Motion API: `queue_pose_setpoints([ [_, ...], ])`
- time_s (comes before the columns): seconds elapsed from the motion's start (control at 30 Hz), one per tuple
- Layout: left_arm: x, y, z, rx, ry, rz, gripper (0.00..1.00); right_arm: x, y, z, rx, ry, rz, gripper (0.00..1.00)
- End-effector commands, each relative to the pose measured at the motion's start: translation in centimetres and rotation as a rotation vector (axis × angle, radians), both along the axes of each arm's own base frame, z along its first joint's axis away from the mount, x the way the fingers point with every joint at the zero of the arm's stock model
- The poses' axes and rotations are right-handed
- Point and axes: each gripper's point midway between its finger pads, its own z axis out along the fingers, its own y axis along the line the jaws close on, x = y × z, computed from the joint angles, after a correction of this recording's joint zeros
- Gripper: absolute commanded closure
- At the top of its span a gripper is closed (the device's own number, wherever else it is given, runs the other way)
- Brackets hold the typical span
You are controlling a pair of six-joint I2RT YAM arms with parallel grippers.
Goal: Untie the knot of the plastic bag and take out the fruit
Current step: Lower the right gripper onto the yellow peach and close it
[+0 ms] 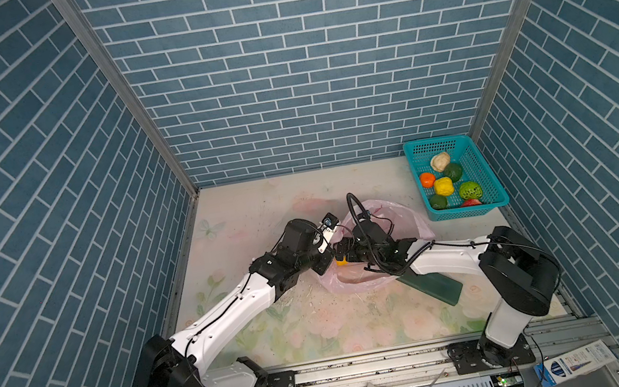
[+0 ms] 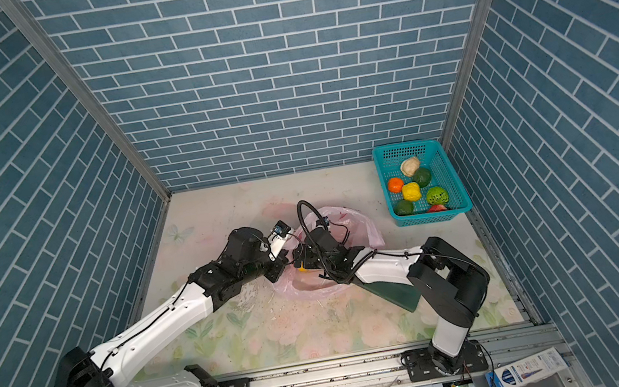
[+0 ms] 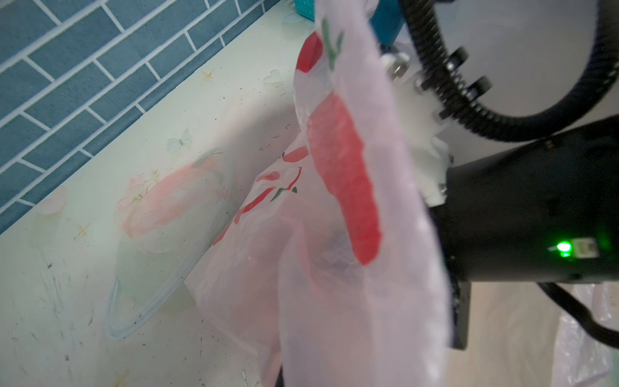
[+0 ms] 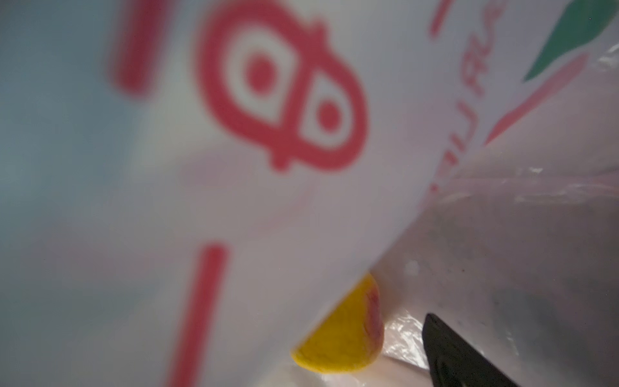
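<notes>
The pale-pink plastic bag [image 1: 395,214] [image 2: 349,217] lies open in the middle of the table; its knot is out of view. My left gripper [image 1: 323,264] [image 2: 275,272] is shut on the bag's near-left rim, and the printed plastic [image 3: 351,268] rises from its hidden jaws. My right gripper [image 1: 344,251] [image 2: 301,259] reaches into the bag's mouth and stands open. Beside a yellow fruit [image 4: 341,335] [image 1: 340,262] on the bag's floor, one black finger [image 4: 462,358] shows, apart from it. Bag plastic [image 4: 234,201] hides the other finger.
A teal basket [image 1: 458,214] [image 2: 425,219] at the back right holds several fruits, among them yellow [image 1: 443,186], orange [image 1: 427,179] and bright green [image 1: 470,190]. A flat dark green block [image 1: 435,284] [image 2: 395,292] lies under the right forearm, partly under the bag.
</notes>
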Motion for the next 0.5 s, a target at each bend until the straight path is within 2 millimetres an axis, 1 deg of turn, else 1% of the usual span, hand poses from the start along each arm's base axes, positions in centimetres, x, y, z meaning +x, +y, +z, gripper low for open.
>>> queue_pose_setpoints([
  [0.0,0.2,0.5,0.5,-0.002,-0.022,0.019,1.00,0.9,1.4,0.4,0.002,-0.010,0.026,0.04],
  [0.13,0.2,0.6,0.2,-0.002,-0.021,0.022,1.00,0.9,1.8,-1.2,-0.018,0.035,0.027,0.04],
  [0.2,0.2,0.6,0.2,-0.004,-0.022,0.023,1.00,0.9,1.6,-2.3,-0.042,0.055,0.019,0.04],
  [0.3,0.2,0.6,-0.1,-0.007,-0.018,0.024,1.00,1.2,1.8,-2.9,-0.054,0.058,0.015,0.06],
  [0.4,0.2,0.5,-0.1,-0.011,-0.018,0.026,1.00,1.4,2.3,-3.4,-0.060,0.067,0.025,0.10],
  [0.47,0.2,0.5,-0.1,-0.012,-0.019,0.026,1.00,1.5,2.6,-3.8,-0.063,0.076,0.028,0.16],
])
